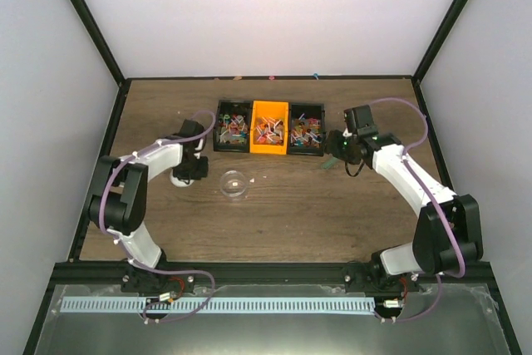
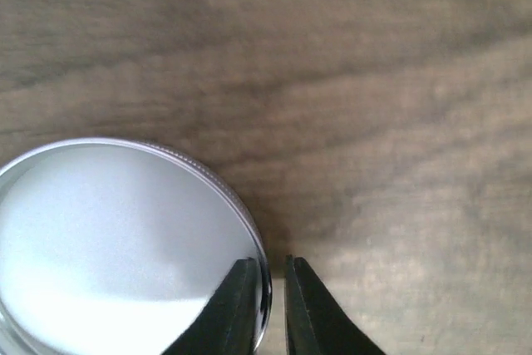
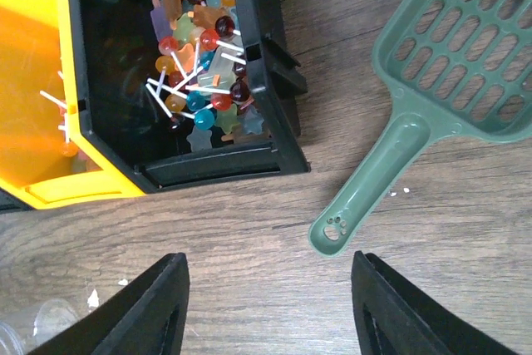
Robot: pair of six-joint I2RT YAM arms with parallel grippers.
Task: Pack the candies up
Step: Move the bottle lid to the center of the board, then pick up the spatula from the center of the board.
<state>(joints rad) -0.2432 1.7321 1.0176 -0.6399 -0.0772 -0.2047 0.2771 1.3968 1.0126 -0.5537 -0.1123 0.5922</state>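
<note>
Our left tool [image 2: 272,265] sits slightly open by the lid [image 2: 108,239]; our right tool [image 3: 270,257] gapes above the green scoop [image 3: 391,164].

Green scoop [image 3: 399,151] lying beside black bin [image 3: 224,164] of candies [image 3: 204,81], yellow bin [image 3: 33,81] adjoining

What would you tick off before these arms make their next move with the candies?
1. Right gripper open: ok, jaws wide apart.
2. Scoop handle between those jaws: not ok, its end lies on the table just ahead of them.
3. Scoop empty: ok, nothing in its slotted bowl.
4. Left gripper letting go of the lid: ok, slightly open at its rim.
5. Jar uncovered: ok, the lid is off to its side.
6. Candies near the scoop: ok, they fill the black bin beside it.
</note>
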